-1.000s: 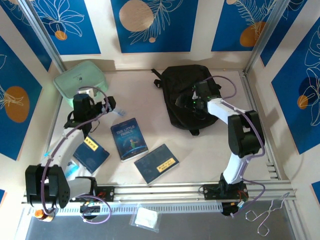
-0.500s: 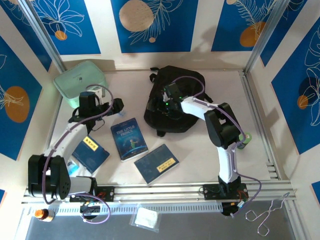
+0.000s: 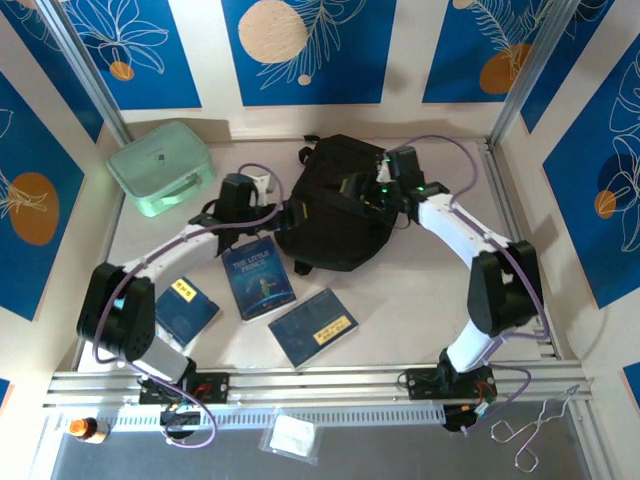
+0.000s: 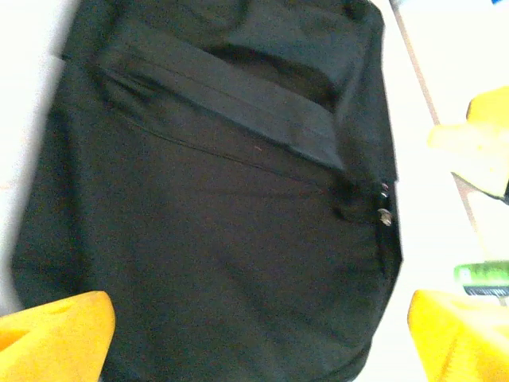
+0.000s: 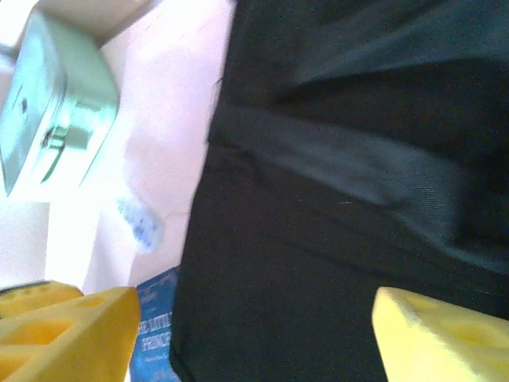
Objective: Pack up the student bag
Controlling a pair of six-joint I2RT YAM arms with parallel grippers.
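Matt blk cloth: student bag (image 3: 335, 228); smooth hard plastic: mint case (image 3: 158, 165); glossy: book covers (image 3: 258, 278).

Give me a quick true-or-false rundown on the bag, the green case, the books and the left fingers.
1. The student bag lies on the table, with both arms reaching to it. True.
2. The mint-green case is inside the bag. False: it stands on the table at the back left, apart from the bag.
3. Three blue books lie outside the bag. True.
4. The left fingers are shut on a book. False: they stand wide apart over the bag.
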